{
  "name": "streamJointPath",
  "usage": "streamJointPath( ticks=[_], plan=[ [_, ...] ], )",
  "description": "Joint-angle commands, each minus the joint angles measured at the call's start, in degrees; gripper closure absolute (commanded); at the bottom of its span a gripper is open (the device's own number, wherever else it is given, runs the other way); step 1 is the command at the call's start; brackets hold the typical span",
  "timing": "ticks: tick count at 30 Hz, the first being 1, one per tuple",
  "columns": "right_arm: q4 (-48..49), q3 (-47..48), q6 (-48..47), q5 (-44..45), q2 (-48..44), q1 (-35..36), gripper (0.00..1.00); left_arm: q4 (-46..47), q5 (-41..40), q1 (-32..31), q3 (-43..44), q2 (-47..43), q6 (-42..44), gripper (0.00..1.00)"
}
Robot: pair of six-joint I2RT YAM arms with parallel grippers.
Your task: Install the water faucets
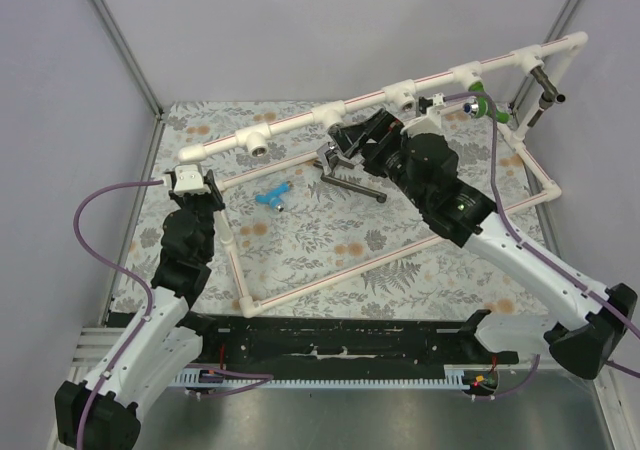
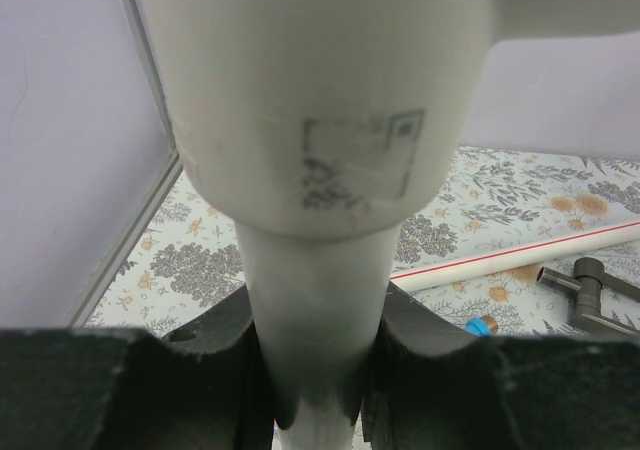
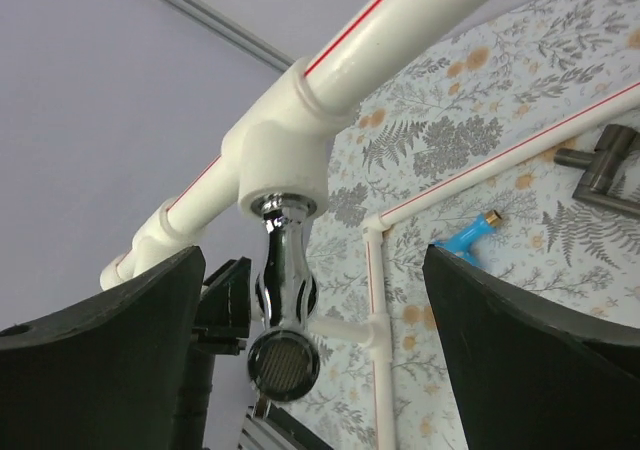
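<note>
Silver faucet between right hand's fingers

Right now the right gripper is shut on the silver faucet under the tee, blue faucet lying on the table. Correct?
No: the right gripper is open, standing clear either side of the silver faucet, per the right wrist view. Rest holds.

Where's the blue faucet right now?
Top view: the blue faucet lies loose on the table inside the pipe frame, left of centre, between the left gripper and the dark grey faucet lying to its right.
</note>
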Motion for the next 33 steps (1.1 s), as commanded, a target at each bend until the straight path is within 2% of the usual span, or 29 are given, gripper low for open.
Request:
streamJointPath(
  ticks=[1, 5, 7, 10, 11, 13, 14, 17, 22, 28, 33],
  plan=[
    [-7.1, 4.4, -11.1, 2.9, -4.7, 0.4, 0.02, 2.0, 0.1, -0.3, 1.4, 0.3, -1.6, 0.98],
    [-17.7, 8.8, -14.4, 6.9, -5.6, 0.4, 0.02, 1.7, 0.4, -0.2, 1.7, 0.6, -1.6, 0.98],
    [-19.8, 11.2, -20.4, 4.0, -6.0, 0.4, 0.02, 1.4, 0.4, -0.2, 1.9, 0.8, -1.6, 0.98],
    [-14.6, 7.8, -28.2, -5.4, -10.7, 0.4, 0.02, 1.1, 0.6, -0.2, 2.2, 1.0, -1.6, 0.98],
    [-9.1, 2.7, -29.9, -5.9, -13.5, 0.3, 0.02, 1.1, 0.5, -0.3, 2.1, 1.1, -3.1, 0.98],
    [3.6, -5.8, -37.4, -12.5, -17.3, 0.4, 0.02, 1.1, 0.7, -0.2, 2.3, 1.4, -3.1, 0.98],
    [2.4, -4.9, -40.3, -12.6, -16.9, 0.4, 0.02, 0.8, 0.7, -0.1, 2.4, 1.5, -3.1, 0.98],
    [-12.6, 7.5, -53.0, -14.7, -11.4, 0.6, 0.02, 0.5, 0.5, -0.2, 2.5, 1.4, -2.7, 0.98],
    [-20.1, 9.7, -77.9, -18.7, -10.6, 0.7, 0.02, 0.3, 0.5, -0.3, 2.6, 1.4, -2.6, 0.98],
    [-29.5, 14.5, -97.9, -15.2, -7.7, 2.4, 0.02, 0.0, 0.6, -0.2, 2.8, 1.8, -2.6, 0.98],
    [-20.2, 9.4, -118.9, -0.9, -5.3, 11.1, 0.02, -0.5, 0.8, -0.2, 3.0, 2.3, -2.7, 0.98]
  ],
)
